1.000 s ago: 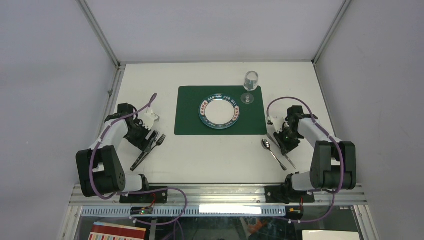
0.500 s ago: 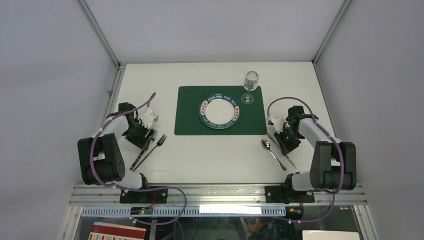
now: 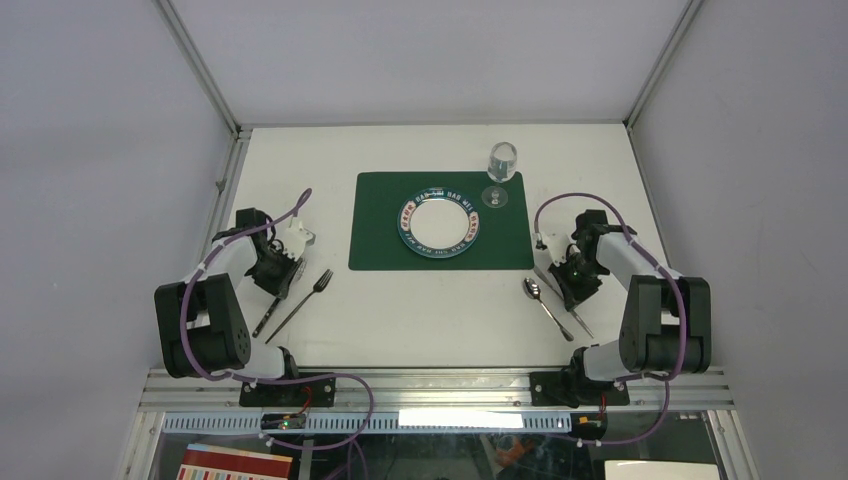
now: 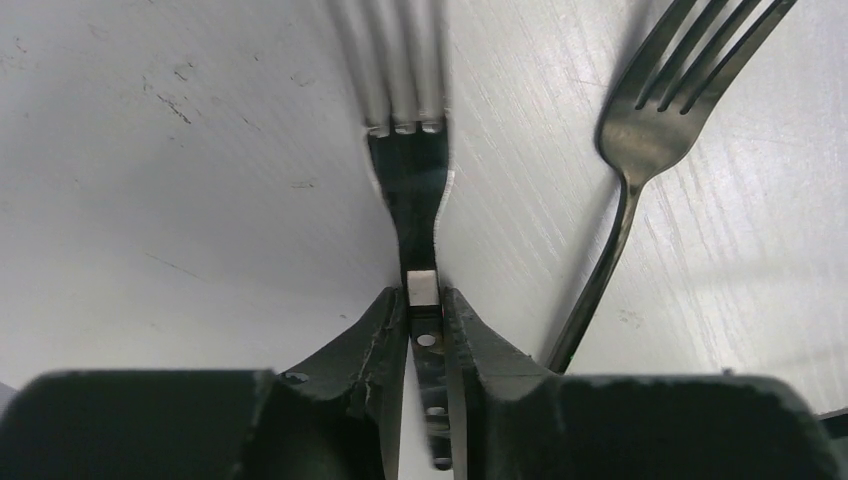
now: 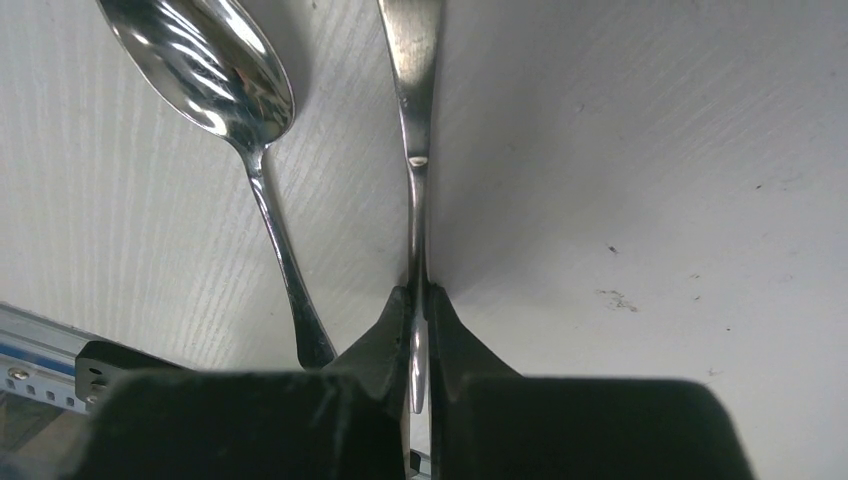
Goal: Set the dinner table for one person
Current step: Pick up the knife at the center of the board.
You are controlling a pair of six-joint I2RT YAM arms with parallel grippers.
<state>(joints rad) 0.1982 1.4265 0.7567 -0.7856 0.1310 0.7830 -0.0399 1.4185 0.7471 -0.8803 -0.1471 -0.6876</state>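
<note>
Left claw [image 4: 425, 310]: narrow; my two fingers pinch the neck of a fork [image 4: 410, 170] just below its tines, and its handle runs back between them.
Right claw [image 5: 418, 300]: closed on the thin handle of a knife [image 5: 412, 80], its far end pointing away from me.
Dinner table [image 3: 440, 310]: right under both my claws; the fork and the knife each lie low against its white top, left claw on its left part, right claw on its right part.
Second fork [image 4: 650, 130]: just beside my held fork on the inner side, apart from it, tines pointing the same way.
Spoon [image 5: 215, 70]: just beside the knife on the inner side, bowl up, not touching it.
Placemat [image 3: 375, 245]: dark green, mid-table between my two claws and a little farther back; it carries a plate [image 3: 406, 222], with a glass [image 3: 503, 160] at its far right corner.
Edges: a silver frame rail [image 3: 228, 180] runs along the table's left side, near my left claw; the table's right side is near my right arm; the near rail lies by my bases.
Open room: bare white top stretches between the second fork and the spoon, in front of the placemat, and again behind the placemat up to the back wall.
</note>
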